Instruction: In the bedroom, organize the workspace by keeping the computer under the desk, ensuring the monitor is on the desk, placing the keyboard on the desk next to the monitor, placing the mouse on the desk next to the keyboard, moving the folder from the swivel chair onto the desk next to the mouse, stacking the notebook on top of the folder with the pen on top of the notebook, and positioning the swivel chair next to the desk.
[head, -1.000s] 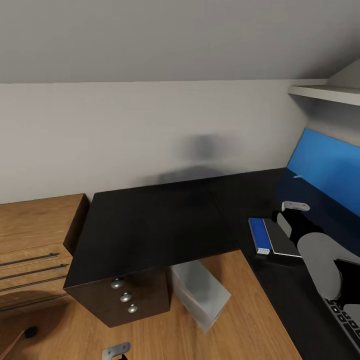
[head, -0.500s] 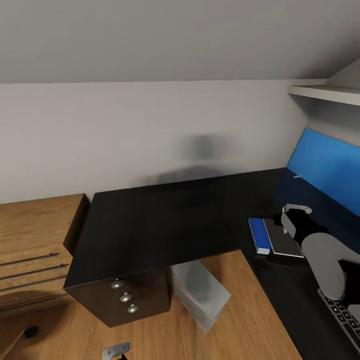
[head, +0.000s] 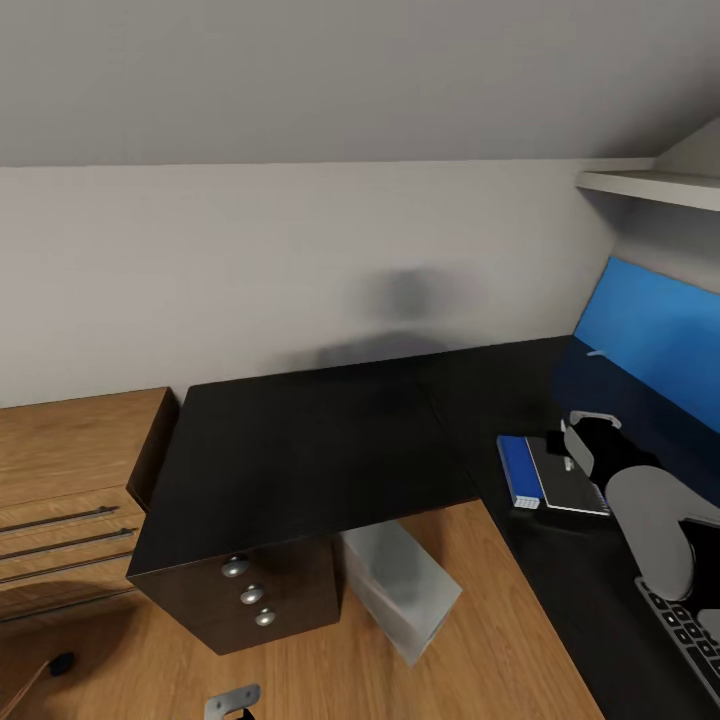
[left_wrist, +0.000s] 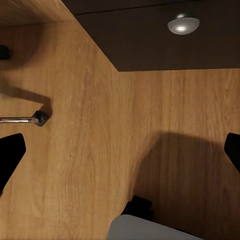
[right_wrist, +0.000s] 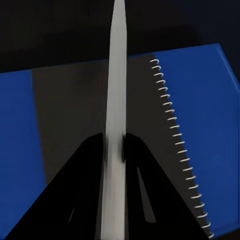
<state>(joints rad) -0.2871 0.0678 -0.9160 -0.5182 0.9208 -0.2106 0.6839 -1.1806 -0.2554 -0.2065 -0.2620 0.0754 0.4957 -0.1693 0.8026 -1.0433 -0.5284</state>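
On the black desk (head: 300, 450) lies the blue folder (head: 519, 468) with the grey spiral notebook (head: 560, 482) on top. My right gripper (head: 575, 448) hovers just over the notebook, shut on the thin silver pen (right_wrist: 115, 95), which points along the fingers (right_wrist: 95, 165) above the notebook (right_wrist: 70, 110) and folder (right_wrist: 200, 90). The keyboard (head: 690, 640) sits near the desk's front right. The grey computer (head: 400, 585) stands under the desk. My left gripper (left_wrist: 120, 155) hangs open over the wood floor, near a chrome leg and caster of the swivel chair (left_wrist: 30, 119).
A wooden chest (head: 60, 480) with bar handles stands left of the desk. The drawers' round knobs (head: 250, 592) face the floor space. A bright blue panel (head: 650, 340) stands upright along the desk's right side, under a white shelf (head: 650, 185).
My right gripper with the pen has crept a little farther right over the notebook. Everything else has stayed put.
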